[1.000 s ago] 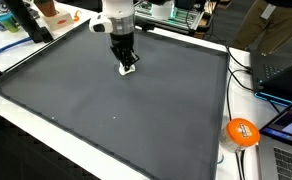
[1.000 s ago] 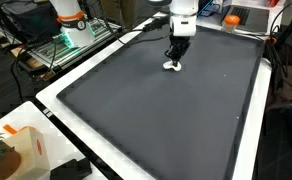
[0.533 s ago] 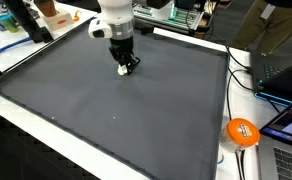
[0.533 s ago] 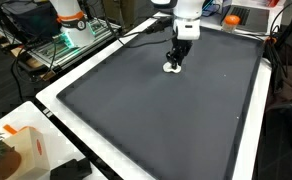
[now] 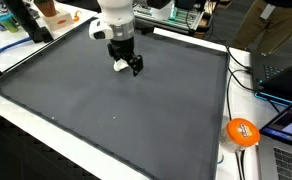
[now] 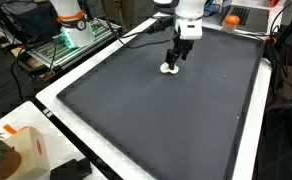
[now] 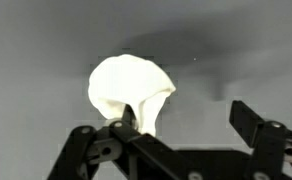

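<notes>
A small white crumpled object (image 5: pixel 119 66) (image 6: pixel 169 69) lies on the dark grey mat (image 5: pixel 136 120) (image 6: pixel 156 110), toward its far side. My gripper (image 5: pixel 128 67) (image 6: pixel 179 57) hangs just above it with the jaws spread wide. In the wrist view the white object (image 7: pixel 129 90) rests on the mat against my left finger (image 7: pixel 129 118), not between the jaws. The right finger (image 7: pixel 248 118) stands well apart from it. Nothing is held in my gripper (image 7: pixel 186 113).
A clear jar with an orange lid sits on the white table border beside a laptop (image 5: pixel 286 75) and cables. A pale box with an orange mark (image 6: pixel 21 150) stands by one corner of the mat. Another robot base (image 6: pixel 68 18) and clutter line the far edge.
The jaws have gone from shut on the white object to wide open, letting it go onto the mat. The gripper has kept its height and shifted a little sideways.
</notes>
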Robot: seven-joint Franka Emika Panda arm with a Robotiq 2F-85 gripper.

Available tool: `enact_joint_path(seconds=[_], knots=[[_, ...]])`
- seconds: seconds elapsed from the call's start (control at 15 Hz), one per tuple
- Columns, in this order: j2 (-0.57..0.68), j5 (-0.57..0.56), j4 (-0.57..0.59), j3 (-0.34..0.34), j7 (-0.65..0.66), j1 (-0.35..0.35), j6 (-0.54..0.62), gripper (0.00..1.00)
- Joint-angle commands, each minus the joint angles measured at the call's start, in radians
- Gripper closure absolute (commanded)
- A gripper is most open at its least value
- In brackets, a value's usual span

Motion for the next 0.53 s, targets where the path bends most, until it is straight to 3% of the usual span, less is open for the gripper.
enact_joint_path(seconds=[0.0,0.2,0.47], knots=[[-0.006,0.082,0.011,0.056,-0.104,-0.043,-0.024,0.00],[0.001,0.162,0.027,0.096,-0.189,-0.071,-0.019,0.00],[0.057,0.150,0.065,0.079,-0.191,-0.062,-0.026,0.00]])
